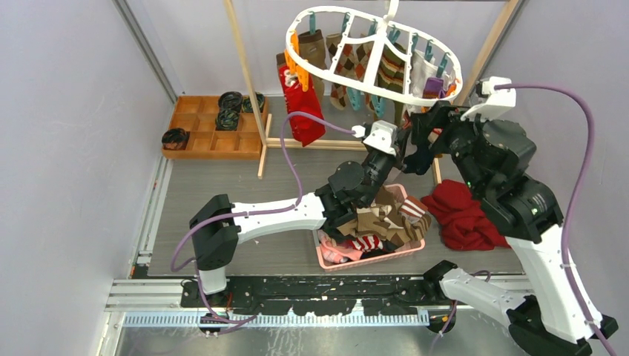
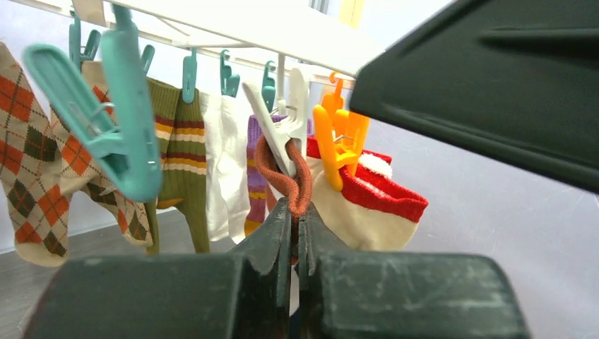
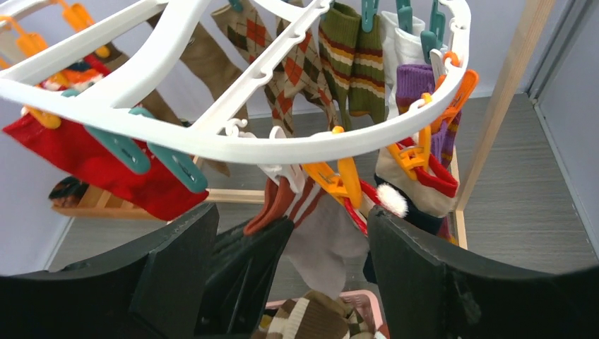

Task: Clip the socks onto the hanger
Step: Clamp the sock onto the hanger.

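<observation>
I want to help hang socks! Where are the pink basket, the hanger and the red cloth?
pink basket [image 1: 371, 259]: top view, near rim.
hanger [image 3: 247, 145]: right wrist view, front rim.
red cloth [image 1: 463, 215]: top view, middle of heap.

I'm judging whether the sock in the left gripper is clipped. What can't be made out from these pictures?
Left wrist: whether the white peg bites the rust-cuffed sock; the cuff loops round its tip.
Top external: the left gripper's pinch, too small and dark.
Right wrist: the hanger's far side, cut off by the top edge.
</observation>
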`<action>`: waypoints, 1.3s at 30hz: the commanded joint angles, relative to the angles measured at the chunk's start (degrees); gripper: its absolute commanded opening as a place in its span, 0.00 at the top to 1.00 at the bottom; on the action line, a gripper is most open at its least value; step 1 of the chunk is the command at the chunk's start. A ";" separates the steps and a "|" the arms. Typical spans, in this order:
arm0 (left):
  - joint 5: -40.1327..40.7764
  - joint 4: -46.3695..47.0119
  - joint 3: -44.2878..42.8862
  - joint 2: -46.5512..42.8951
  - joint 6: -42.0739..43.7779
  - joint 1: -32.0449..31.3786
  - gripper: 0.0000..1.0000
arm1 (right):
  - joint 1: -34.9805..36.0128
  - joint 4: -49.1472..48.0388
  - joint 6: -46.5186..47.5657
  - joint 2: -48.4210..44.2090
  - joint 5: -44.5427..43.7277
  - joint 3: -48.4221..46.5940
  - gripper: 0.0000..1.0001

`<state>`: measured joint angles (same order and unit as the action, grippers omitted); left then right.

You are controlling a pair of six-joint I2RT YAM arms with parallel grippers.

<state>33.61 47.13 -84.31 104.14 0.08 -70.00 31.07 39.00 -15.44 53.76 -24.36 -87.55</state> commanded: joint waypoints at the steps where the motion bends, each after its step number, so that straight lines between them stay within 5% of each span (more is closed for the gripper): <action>1: -0.37 0.67 -1.72 -1.81 -1.81 0.31 1.00 | 0.17 2.69 1.89 -3.35 3.81 -1.04 0.17; 9: -4.29 -3.67 8.12 -10.96 -6.22 0.37 0.51 | 0.14 8.40 2.59 -12.01 3.30 5.32 0.15; 16: -15.21 -14.94 23.08 -27.85 -9.93 0.51 0.34 | 0.17 11.62 3.24 -19.22 6.21 15.26 0.15; 20: -21.76 -30.95 27.39 -36.27 -13.76 1.28 0.23 | 0.17 16.00 3.20 -19.11 7.30 17.88 0.16; 27: -21.72 -41.31 34.98 -45.21 -17.89 1.84 0.17 | 0.26 22.13 -4.59 -15.20 1.86 21.43 0.18; 35: -21.42 -41.16 40.56 -49.16 -19.61 2.24 0.14 | 0.19 20.62 -11.65 -15.26 -7.13 24.20 0.22; 39: -21.43 -40.80 42.47 -50.42 -19.09 2.67 0.13 | 0.10 17.38 -24.85 -19.78 -10.15 29.58 0.25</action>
<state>12.58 5.19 -42.54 56.18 -18.81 -67.99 31.07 59.75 -27.07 37.63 -29.23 -61.98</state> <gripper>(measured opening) 0.864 0.760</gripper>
